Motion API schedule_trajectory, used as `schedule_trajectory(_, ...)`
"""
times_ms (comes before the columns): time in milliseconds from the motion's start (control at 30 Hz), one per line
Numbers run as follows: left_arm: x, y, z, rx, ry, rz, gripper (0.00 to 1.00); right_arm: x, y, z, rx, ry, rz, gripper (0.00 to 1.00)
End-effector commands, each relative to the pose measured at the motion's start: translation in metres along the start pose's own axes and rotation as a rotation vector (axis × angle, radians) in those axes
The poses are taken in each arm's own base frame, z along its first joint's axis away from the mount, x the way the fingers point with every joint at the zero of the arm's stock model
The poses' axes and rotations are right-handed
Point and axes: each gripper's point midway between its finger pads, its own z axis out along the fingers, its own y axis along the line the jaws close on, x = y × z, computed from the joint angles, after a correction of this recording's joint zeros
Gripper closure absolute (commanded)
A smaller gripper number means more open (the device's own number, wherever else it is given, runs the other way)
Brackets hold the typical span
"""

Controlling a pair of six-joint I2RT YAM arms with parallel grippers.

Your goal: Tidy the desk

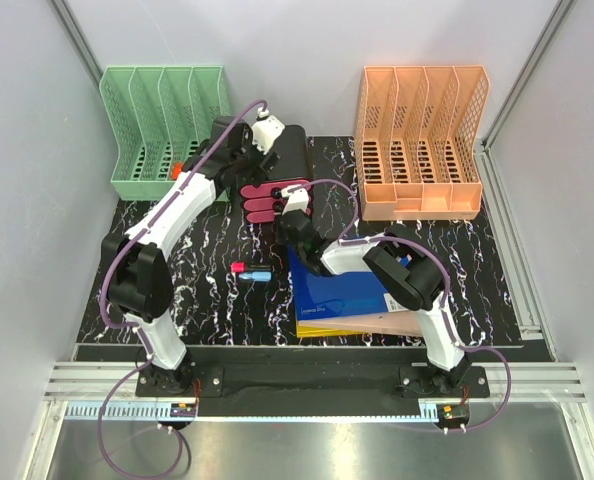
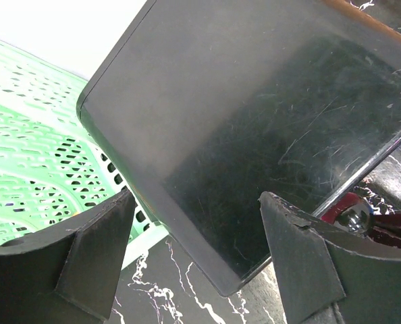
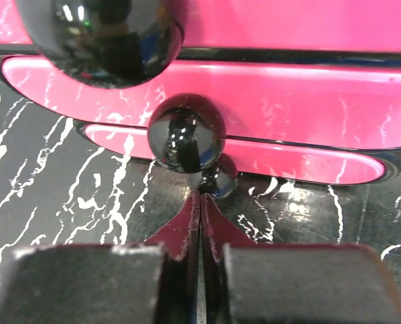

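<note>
Desk (image 1: 202,295): a black top with white veining that fills the middle of the overhead view. Everything listed below stands or lies on it.
Green file rack (image 1: 165,130): upper left of the overhead view, at the desk's upper edge.
Orange file rack (image 1: 422,140): upper right, on the same edge. The two racks are probably where flat items are meant to go.
Black top of the pink drawer unit: upper centre, between the racks. In the left wrist view, its lower corner shows between the fingers.
Left gripper (image 2: 197,202): jaws wide apart, straddling that corner. The view does not show whether either pad touches the unit, so this may be steadying or the approach to a clamp.
Pink drawers: just below the unit's top, with stepped tiers that carry black ball knobs (image 3: 185,142).
Right gripper (image 3: 200,219): jaws closed to a hairline with nothing seen between them. The tips sit right before the smallest, lowest knob, a pose that suits nudging more than grasping.
Blue book (image 1: 337,285): lower centre, on top of a stack and partly under the right arm.
Red-and-black item and light blue item (image 1: 251,271): lie side by side, left of the book.
Step in hand: judged early, since the loose items are not yet sorted.
</note>
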Motion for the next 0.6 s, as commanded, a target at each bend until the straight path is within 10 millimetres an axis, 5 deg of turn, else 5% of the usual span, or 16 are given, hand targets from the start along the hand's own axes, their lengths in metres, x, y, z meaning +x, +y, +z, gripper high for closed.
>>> schedule_trajectory(0,0.072,-0.039,0.004,0.135,0.226,-0.014,0.20,-0.020,0.011,-0.003,-0.045,-0.064,0.053,1.00)
schedule_trajectory(300,0.071,-0.039,0.003,0.134,0.222,-0.018,0.20,-0.021,0.008,-0.014,-0.050,-0.071,0.073,1.00)
schedule_trajectory(567,0.062,-0.033,0.005,0.110,0.201,-0.036,0.20,-0.031,0.006,-0.003,-0.026,-0.143,0.055,0.69)
